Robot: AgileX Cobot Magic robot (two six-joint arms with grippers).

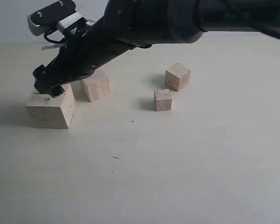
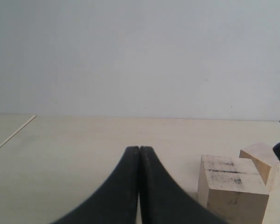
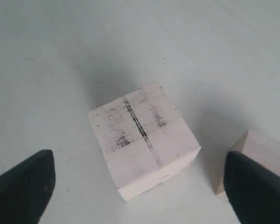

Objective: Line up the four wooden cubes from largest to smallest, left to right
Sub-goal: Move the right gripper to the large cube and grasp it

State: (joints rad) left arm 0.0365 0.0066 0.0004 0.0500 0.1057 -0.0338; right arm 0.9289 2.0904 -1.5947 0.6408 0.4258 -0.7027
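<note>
Pale tabletop (image 1: 186, 177) with four wooden cubes: largest cube (image 1: 51, 109), second-largest cube (image 1: 95, 85) just behind-right of it, third cube (image 1: 178, 76) and smallest cube (image 1: 163, 99) well apart rightward. Two grippers: right gripper (image 1: 49, 87) spread over largest cube, grasping nothing, arm (image 1: 144, 18) overlapping second-largest cube; left gripper (image 2: 139, 161) clenched empty, only in left wrist view. Dark streaks (image 3: 137, 126) clearest in right wrist view.

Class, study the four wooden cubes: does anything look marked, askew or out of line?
Two things. The largest cube carries dark streaks on its top face. And the row is broken: in the exterior view the smallest cube sits left of, and nearer the camera than, the third-largest cube.
</note>
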